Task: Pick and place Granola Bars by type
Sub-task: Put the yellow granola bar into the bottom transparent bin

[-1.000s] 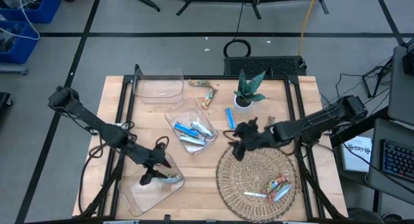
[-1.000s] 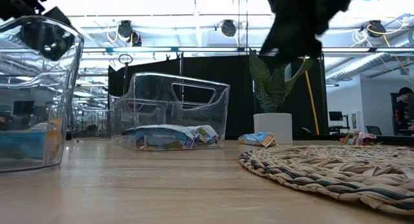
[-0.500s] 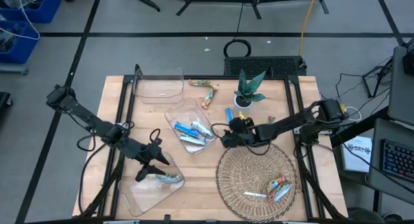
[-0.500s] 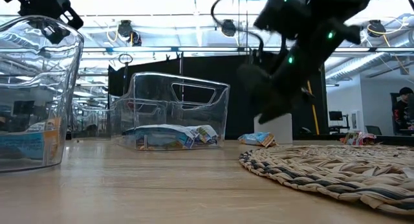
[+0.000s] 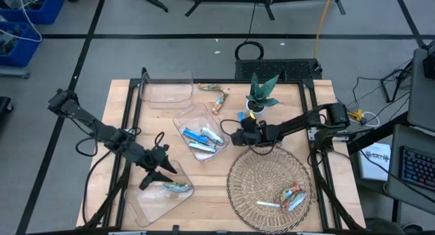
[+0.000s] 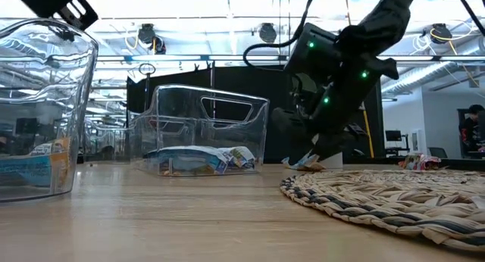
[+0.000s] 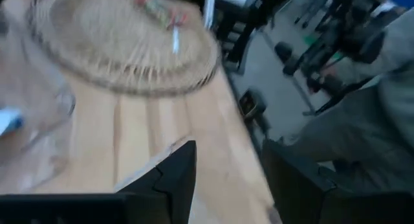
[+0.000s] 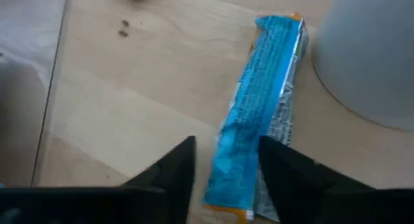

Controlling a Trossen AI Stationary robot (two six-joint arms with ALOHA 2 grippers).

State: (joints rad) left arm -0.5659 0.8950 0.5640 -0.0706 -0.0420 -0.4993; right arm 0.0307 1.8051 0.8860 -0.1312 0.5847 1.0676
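— what's in the containers right now?

— three clear bins on the worktop (image 5: 211, 201). the far clear bin (image 5: 166, 89) near the back left edge looks empty. the middle clear bin (image 5: 200, 132) holds several blue and silver-blue granola bars (image 5: 202, 138) lying in a loose heap. the near clear bin (image 5: 163, 193) at the front left has one bar, the green-gold bar (image 5: 175, 187), lying inside it.

— and the woven mat?

— the round woven mat (image 5: 253, 179) at the front right carries a small cluster of orange-red bars (image 5: 292, 195) and one silver bar (image 5: 268, 204) beside them, all around the middle from front to back.

— anything loose?

— a pair of green-gold bars (image 5: 216, 96) lies on the bare wood behind the middle bin. a blue bar (image 8: 260, 114) lies flat just beside the white pot of the potted plant (image 5: 257, 98).

— where are the arms?

— the right gripper (image 5: 239, 135) is low over that blue bar, between the middle bin and the plant. its fingers (image 8: 173, 173) are spread, one on each side of the bar's near end, not closed on it. the left gripper (image 5: 155, 172) hangs above the rim of the near bin, fingers parted, holding nothing.
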